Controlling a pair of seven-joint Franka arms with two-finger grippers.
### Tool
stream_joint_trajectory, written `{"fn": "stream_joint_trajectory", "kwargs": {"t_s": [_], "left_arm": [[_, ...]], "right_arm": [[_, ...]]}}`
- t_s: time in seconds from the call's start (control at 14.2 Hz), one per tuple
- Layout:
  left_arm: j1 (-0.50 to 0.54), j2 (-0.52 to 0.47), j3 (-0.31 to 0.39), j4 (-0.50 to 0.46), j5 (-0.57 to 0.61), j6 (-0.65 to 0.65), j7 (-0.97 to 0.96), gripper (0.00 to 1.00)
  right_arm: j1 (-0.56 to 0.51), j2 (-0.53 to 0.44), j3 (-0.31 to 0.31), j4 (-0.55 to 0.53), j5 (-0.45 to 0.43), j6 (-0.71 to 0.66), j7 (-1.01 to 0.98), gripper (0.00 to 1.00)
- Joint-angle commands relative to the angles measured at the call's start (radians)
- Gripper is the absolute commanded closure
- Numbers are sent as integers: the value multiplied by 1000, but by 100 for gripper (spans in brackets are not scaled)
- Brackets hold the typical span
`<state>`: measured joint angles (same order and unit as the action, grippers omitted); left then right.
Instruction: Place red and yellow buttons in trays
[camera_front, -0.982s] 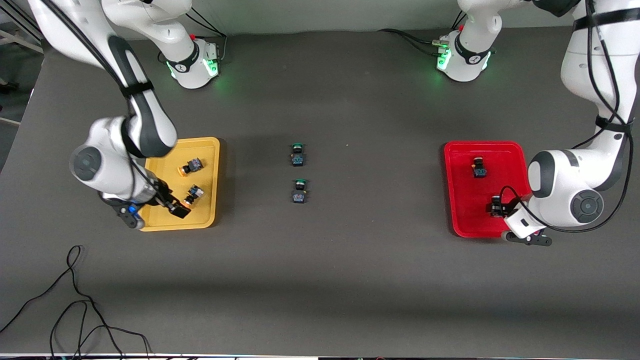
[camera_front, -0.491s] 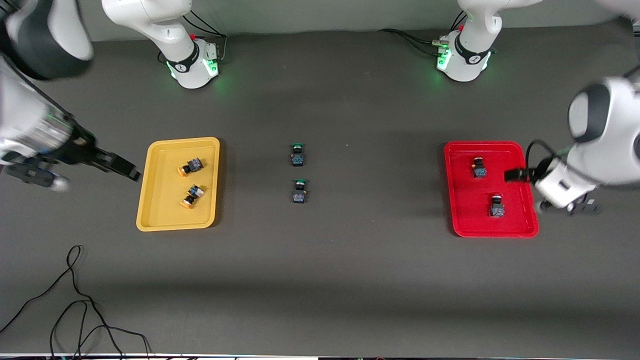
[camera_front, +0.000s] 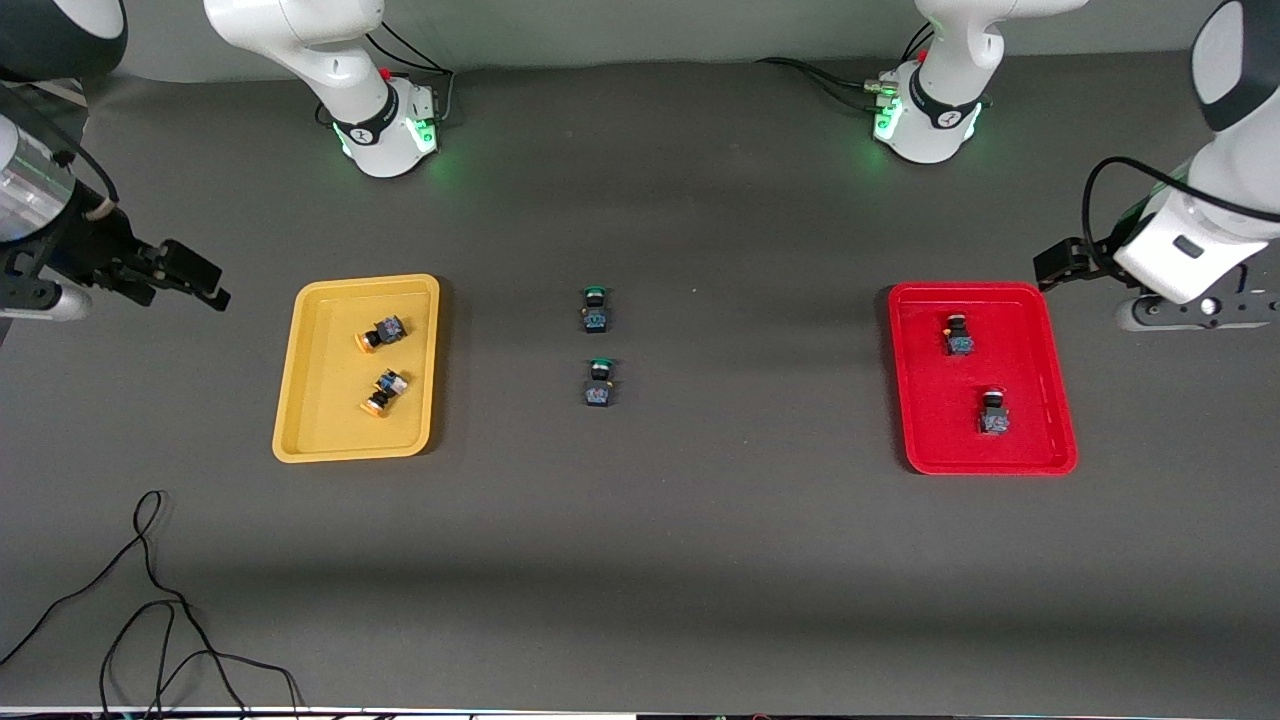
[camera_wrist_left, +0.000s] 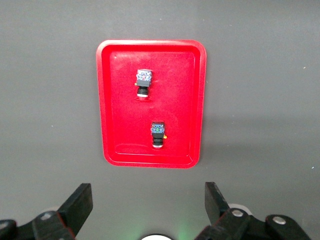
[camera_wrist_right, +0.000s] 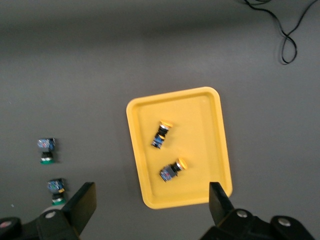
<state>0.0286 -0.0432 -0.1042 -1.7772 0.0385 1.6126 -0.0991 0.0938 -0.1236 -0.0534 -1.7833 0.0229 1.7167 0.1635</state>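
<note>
Front view: shallow yellow plastic tray (camera_front: 308, 410) held both orange-yellow-capped buttons (camera_front: 378, 333); shallow red plastic tray (camera_front: 925, 420) held both red-capped buttons (camera_front: 960, 336). Two green-capped switches (camera_front: 595, 309) lay between the trays. Left wrist view: left gripper (camera_wrist_left: 146, 204) hung over bare table near the red tray, fingers apart, empty. Right wrist view: right gripper (camera_wrist_right: 151, 204) likewise, spread, empty, near the yellow tray. Sorting looked complete; next call probably only parking both arms.

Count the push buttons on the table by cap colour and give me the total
Yellow caps: 2, at and, both in the yellow tray.
Red caps: 2, at and, both in the red tray.
Green caps: 2, at and, on the bare table.
Total: 6.
</note>
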Motion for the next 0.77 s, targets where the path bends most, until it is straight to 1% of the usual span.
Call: {"fn": "stream_joint_trajectory", "kwargs": {"t_s": [0.0,0.14,0.21,0.28,0.7], "left_arm": [[-2,-17,3,12,14,10,-7,0],[7,-12,3,13,14,32,33,0],[61,-14,-26,13,12,33,51,0],[100,-11,-84,19,12,33,53,0],[100,-7,-91,24,9,30,52,0]], "right_arm": [[-16,-31,23,5,-37,-37,-30,0],[0,-47,23,4,-37,-65,-30,0],[6,-54,23,1,-37,-62,-29,0],[3,-53,18,2,-37,-55,-30,0],[1,-25,12,25,-21,-54,-30,0]]}}
